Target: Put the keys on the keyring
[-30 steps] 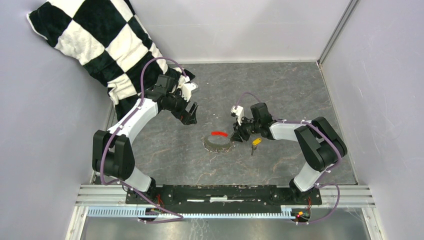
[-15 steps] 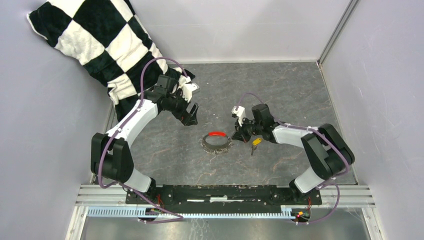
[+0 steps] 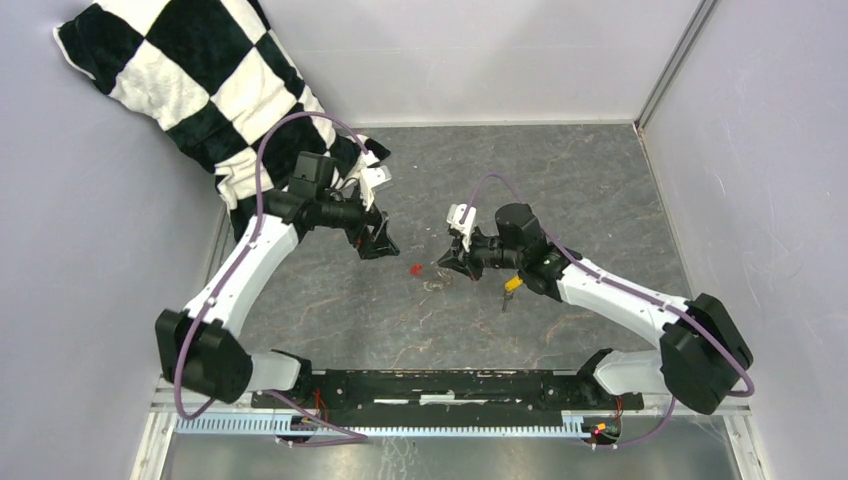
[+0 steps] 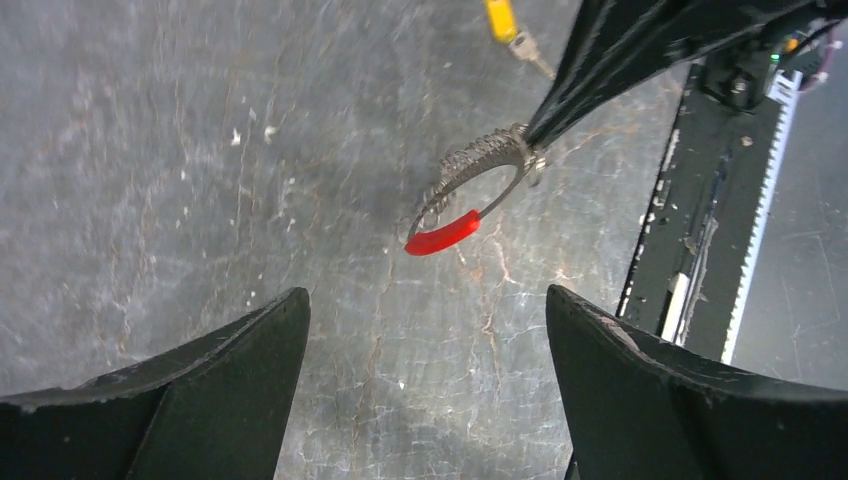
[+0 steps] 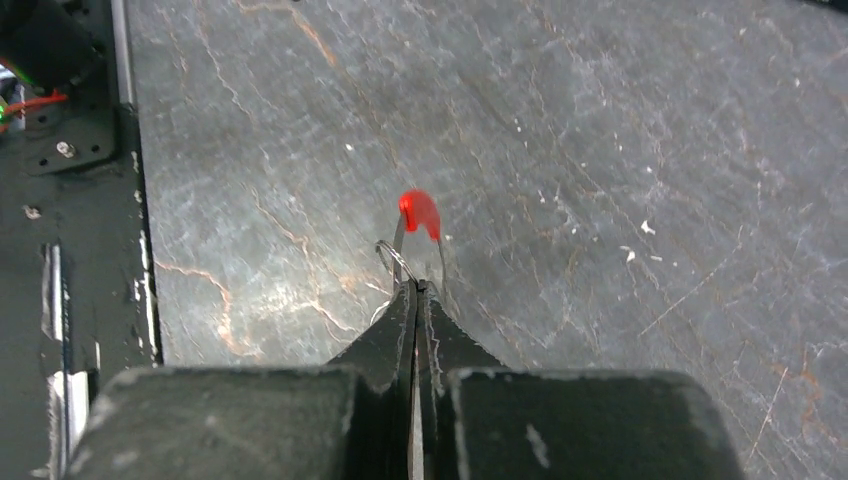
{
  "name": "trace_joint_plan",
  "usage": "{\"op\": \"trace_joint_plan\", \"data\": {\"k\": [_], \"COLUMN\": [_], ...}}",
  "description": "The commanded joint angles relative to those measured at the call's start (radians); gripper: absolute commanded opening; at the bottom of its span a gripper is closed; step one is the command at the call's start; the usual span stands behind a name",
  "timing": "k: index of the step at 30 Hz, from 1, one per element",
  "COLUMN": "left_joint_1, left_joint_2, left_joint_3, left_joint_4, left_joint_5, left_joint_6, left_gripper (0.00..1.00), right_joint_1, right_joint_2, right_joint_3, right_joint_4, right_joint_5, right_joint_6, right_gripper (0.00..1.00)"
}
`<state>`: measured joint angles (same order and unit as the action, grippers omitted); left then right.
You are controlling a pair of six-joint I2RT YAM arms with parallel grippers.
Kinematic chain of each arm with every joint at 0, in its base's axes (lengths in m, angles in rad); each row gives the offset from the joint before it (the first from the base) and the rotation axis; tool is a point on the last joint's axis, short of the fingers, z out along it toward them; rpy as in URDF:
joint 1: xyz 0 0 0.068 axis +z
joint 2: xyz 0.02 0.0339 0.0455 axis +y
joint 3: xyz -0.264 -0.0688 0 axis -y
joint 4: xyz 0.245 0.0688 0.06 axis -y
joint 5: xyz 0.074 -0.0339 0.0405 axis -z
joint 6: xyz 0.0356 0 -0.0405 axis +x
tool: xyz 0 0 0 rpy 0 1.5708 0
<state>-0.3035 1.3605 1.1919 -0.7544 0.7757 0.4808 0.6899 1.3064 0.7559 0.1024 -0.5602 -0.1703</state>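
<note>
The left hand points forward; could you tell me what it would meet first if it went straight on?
Probably the keyring, pinched in the right hand, though depth is unclear.

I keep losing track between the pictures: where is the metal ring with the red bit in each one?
Top external: keyring at centre, beside the right claw.
Left wrist: upper middle.
Right wrist: centre, edge-on.
Shared landmark: the right claw pinching it.
</note>
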Motion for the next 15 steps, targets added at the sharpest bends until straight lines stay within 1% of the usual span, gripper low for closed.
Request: {"op": "trace_joint_plan", "data": {"k": [1, 3, 6, 8, 9, 12, 15], "left_joint_1": [-0.015, -0.043, -0.09, -0.108, -0.115, -0.12, -0.121], "left_joint_2": [-0.13, -0.187, -0.249, -0.288, -0.311, -0.375, -0.42], "left_joint_3": [0.007, -0.01, -0.035, -0.063, -0.081, -0.137, -0.152], "left_joint_4": [-0.023, -0.022, -0.019, 0.009, 0.031, 0.099, 0.104], "left_joint_5": [0.153, 0.137, 0.107, 0.1, 0.099, 0.084, 0.091], "left_joint_6": [0.101, 0.111, 0.111, 0.093, 0.08, 0.069, 0.117], "left_gripper": [0.92, 0.89, 0.8, 0.76, 0.75, 0.68, 0.64], "right_joint_1": [0.074, 0.112, 0.162, 0.193, 0.209, 0.256, 0.296], "right_joint_2": [-0.072, -0.093, -0.105, -0.112, -0.118, -0.149, -0.182], "right_joint_3": [0.09, 0.111, 0.155, 0.181, 0.185, 0.177, 0.157], "right_joint_4": [-0.023, -0.036, -0.068, -0.081, -0.076, -0.051, -0.021], "right_joint_5": [0.13, 0.187, 0.278, 0.324, 0.335, 0.335, 0.358], "right_joint_6": [0.065, 0.093, 0.145, 0.168, 0.202, 0.214, 0.228], "right_gripper": [0.0, 0.01, 0.0, 0.0, 0.0, 0.0, 0.0]}}
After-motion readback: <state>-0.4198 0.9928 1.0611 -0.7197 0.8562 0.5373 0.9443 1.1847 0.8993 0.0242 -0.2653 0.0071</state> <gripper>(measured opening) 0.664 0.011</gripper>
